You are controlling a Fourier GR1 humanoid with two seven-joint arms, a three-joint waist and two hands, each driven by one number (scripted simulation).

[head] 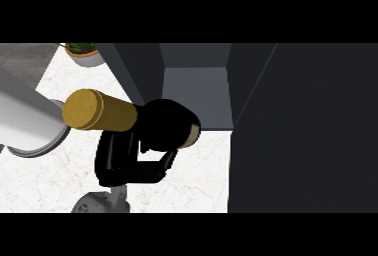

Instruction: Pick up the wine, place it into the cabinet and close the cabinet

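Lying on its side above the white marbled table (pixel 44 185), the dark glass wine bottle (pixel 168 125) with its gold foil-wrapped neck (pixel 98 110) is held by one black hand (pixel 129 160), whose fingers (pixel 111 150) curl up round the bottle's dark body from below. The gold neck points away from the dark grey cabinet (pixel 303 130), while the bottle's pale base faces the cabinet's open grey interior (pixel 196 95), just in front of its opening. Which arm this hand belongs to cannot be told for sure; it appears to be the left. One bottle, one cabinet and one hand show. A white cylindrical container stands on the far side of the bottle from the cabinet, and one small potted green plant (pixel 85 52) stands beyond the cabinet's left wall.
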